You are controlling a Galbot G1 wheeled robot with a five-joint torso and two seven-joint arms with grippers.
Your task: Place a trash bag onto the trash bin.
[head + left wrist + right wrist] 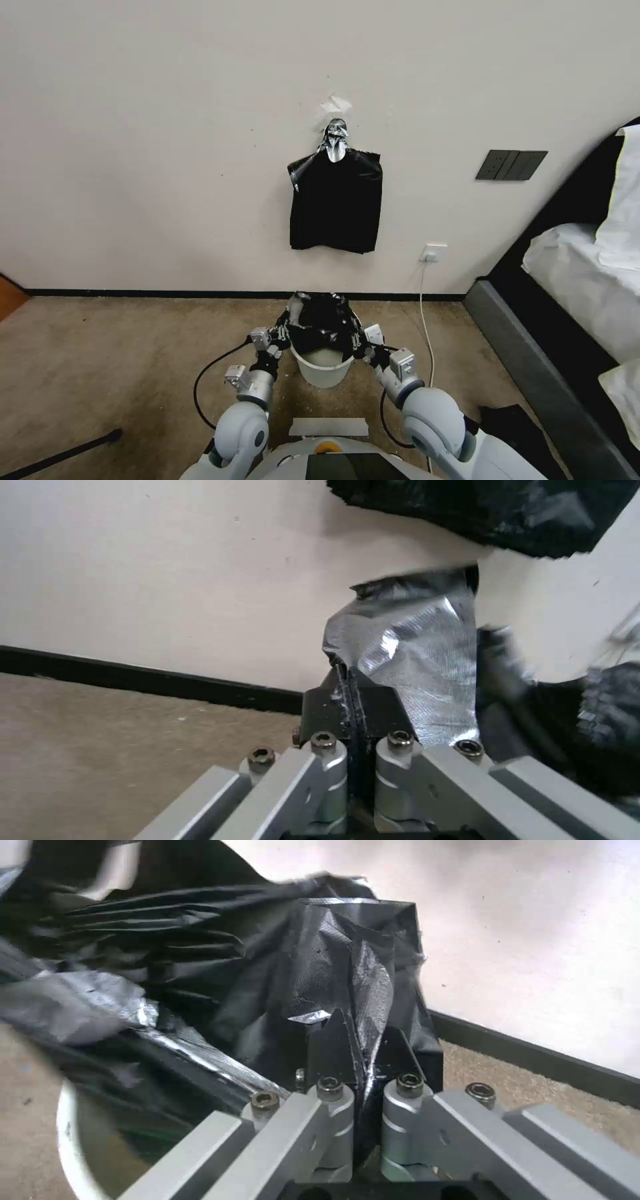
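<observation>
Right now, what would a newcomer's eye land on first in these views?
Likely the trash bag, glossy black, stretched over the trash bin on the carpet, with the left end effector and right end effector each shut on an edge of it. Next, the bundle of black bags hanging on the wall above under silver tape.

You see a glossy, crinkled black plastic bag [320, 327], a smooth off-white plastic bin [325, 370], brushed metal tools [348, 690], and matt rough carpet [133, 347].
</observation>
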